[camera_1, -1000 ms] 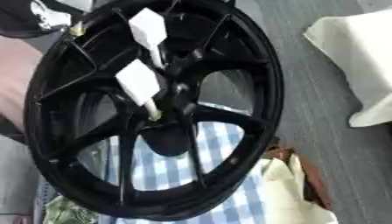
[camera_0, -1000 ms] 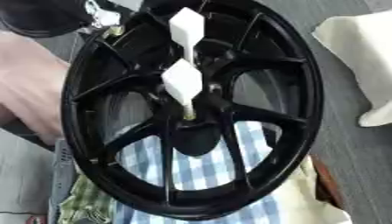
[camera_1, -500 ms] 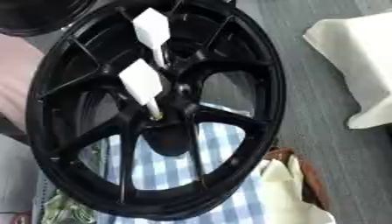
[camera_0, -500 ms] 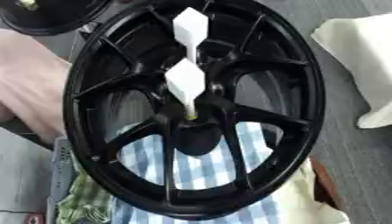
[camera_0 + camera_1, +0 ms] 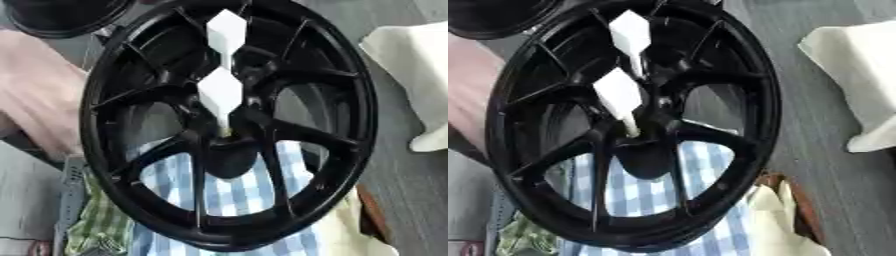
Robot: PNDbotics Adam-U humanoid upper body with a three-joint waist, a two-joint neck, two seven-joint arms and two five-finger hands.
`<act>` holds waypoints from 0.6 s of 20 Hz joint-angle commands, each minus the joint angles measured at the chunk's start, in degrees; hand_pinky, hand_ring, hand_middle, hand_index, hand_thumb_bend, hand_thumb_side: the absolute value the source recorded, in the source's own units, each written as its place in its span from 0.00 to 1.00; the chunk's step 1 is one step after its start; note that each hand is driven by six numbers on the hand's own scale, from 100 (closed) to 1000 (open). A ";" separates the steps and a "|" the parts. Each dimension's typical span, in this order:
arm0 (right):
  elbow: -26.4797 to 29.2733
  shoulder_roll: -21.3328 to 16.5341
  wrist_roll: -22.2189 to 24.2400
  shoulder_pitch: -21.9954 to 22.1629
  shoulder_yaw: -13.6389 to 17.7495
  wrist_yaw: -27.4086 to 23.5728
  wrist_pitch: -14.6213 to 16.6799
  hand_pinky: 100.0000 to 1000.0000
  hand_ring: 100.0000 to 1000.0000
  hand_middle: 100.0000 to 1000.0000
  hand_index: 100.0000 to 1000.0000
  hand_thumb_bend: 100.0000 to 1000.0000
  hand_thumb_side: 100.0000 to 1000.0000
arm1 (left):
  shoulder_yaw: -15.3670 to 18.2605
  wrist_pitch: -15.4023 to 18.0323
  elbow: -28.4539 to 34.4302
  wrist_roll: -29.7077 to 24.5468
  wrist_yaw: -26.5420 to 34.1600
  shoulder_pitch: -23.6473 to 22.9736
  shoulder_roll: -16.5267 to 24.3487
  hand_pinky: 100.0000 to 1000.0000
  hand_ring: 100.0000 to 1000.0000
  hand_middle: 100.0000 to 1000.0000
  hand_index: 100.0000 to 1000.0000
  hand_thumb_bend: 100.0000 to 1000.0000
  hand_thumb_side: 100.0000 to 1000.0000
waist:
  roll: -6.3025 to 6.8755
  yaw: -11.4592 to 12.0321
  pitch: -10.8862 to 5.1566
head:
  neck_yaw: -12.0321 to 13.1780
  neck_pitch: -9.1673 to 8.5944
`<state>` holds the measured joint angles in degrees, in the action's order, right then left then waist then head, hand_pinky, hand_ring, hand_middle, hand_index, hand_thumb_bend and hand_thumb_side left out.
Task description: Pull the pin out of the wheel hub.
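Wheel hub: the black wheel hub (image 5: 229, 125) stands tilted, filling both views, over a blue-checked cloth (image 5: 232, 192).
Pins: two white-headed pins (image 5: 220, 95) (image 5: 227, 31) sit in the hub, the nearer one by the centre.
Hands: neither robot hand shows, so the state of the fingers cannot be told.
Progress: apparently unstarted; the pull is left.

wheel hub (image 5: 289, 125): black | pins (image 5: 220, 92): white | cloth (image 5: 236, 192): blue-white check
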<state>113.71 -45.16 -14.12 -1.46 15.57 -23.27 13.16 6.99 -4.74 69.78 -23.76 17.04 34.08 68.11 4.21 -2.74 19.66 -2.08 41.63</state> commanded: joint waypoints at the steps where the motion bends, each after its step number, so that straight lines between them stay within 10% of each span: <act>1: 0.88 -1.33 -0.21 -0.48 0.94 0.48 0.22 0.86 0.74 0.58 0.77 0.00 0.61 | 5.13 2.29 -3.51 2.80 -1.17 -2.34 1.81 0.63 0.70 0.38 0.52 0.00 0.03 | -0.18 -0.10 -0.86 | -0.14 -0.96; 6: 0.88 -0.95 0.00 -1.09 0.66 0.18 0.10 0.86 0.74 0.58 0.77 0.00 0.62 | 7.22 4.94 -5.30 7.01 -5.10 -9.18 -1.50 0.65 0.73 0.43 0.58 0.00 0.00 | -0.48 -1.07 -0.57 | 0.21 -1.88; 8: 0.88 -0.83 0.05 -1.31 0.61 0.06 0.11 0.86 0.74 0.58 0.77 0.00 0.60 | 7.64 5.92 -4.70 8.72 -5.31 -11.96 -2.76 0.68 0.77 0.50 0.65 0.00 0.13 | -0.54 -1.52 -0.49 | 0.52 -2.10; 9: 0.88 -0.78 0.10 -1.42 0.57 0.00 0.12 0.86 0.74 0.58 0.77 0.00 0.61 | 7.37 6.54 -4.18 9.56 -5.34 -13.34 -3.20 0.77 0.91 0.71 0.80 0.18 0.37 | -0.55 -1.74 -0.42 | 0.68 -2.21; 12: 0.88 -0.62 0.28 -1.73 0.38 -0.21 0.09 0.86 0.74 0.58 0.77 0.00 0.61 | 6.24 8.16 -2.55 12.19 -6.56 -17.03 -4.03 0.84 1.00 0.81 0.88 0.42 0.57 | -0.54 -2.21 -0.33 | 1.16 -2.33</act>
<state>113.71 -44.65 -13.99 -2.76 15.50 -23.40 13.20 12.82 2.77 66.11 -12.77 10.98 16.99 62.10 3.73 -5.00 20.15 -1.22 40.09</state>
